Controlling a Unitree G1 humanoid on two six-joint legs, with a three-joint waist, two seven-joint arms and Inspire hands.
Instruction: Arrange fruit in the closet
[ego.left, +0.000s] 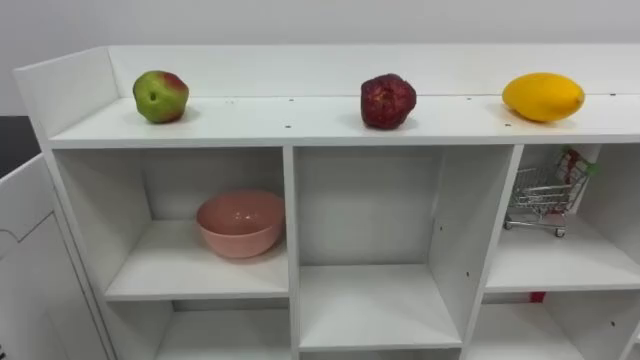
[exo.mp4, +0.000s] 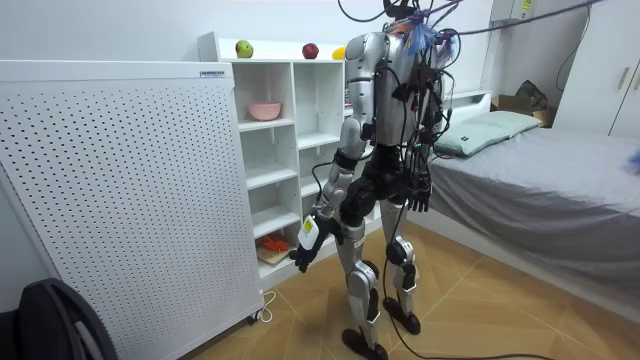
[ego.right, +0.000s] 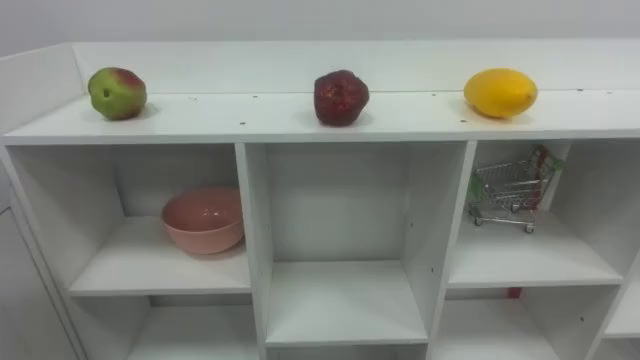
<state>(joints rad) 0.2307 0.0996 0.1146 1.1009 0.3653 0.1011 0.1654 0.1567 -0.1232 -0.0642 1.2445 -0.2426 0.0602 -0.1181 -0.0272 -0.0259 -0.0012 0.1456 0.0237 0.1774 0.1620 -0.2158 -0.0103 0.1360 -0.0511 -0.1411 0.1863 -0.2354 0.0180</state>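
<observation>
Three fruits lie spaced apart on the top board of the white closet (ego.left: 300, 130): a green and red apple (ego.left: 160, 96) at the left, a dark red fruit (ego.left: 387, 101) in the middle and a yellow fruit (ego.left: 543, 96) at the right. In the room view I stand facing the closet (exo.mp4: 300, 120) with both arms hanging. My left hand (exo.mp4: 301, 256) hangs low by my thigh, fingers relaxed and holding nothing. My right hand (exo.mp4: 420, 200) hangs at hip height, fingers loose and also holding nothing.
A pink bowl (ego.left: 240, 223) sits in the upper left compartment and a small toy shopping cart (ego.left: 545, 198) in the upper right one. A white perforated panel (exo.mp4: 120, 190) stands on the room view's left, a bed (exo.mp4: 540, 180) on its right.
</observation>
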